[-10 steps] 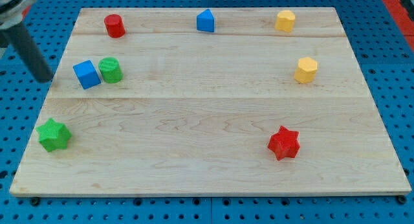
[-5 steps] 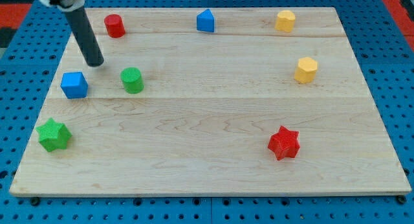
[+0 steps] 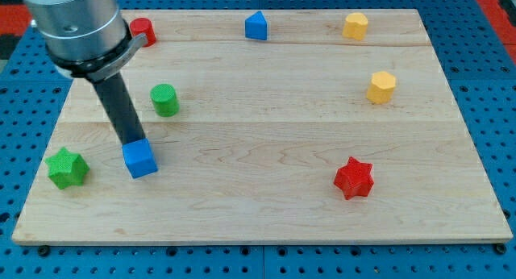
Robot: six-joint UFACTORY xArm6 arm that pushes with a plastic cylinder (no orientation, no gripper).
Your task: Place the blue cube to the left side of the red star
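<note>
My tip [image 3: 135, 143] is sitting at the upper-left edge of the small blue cube [image 3: 140, 159], apparently touching it, though contact is hard to confirm; being a bare dark rod, it is clasping nothing. The cube is lying near the left edge of the light wooden board [image 3: 266, 222], just right of the green star-shaped block [image 3: 66, 167]. The red star-shaped block [image 3: 353, 178] is lying well apart toward the bottom-right corner.

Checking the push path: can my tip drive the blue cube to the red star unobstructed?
Probably yes. My tip sits at the blue cube's upper-left edge, and no block lies between it and the red star.
</note>
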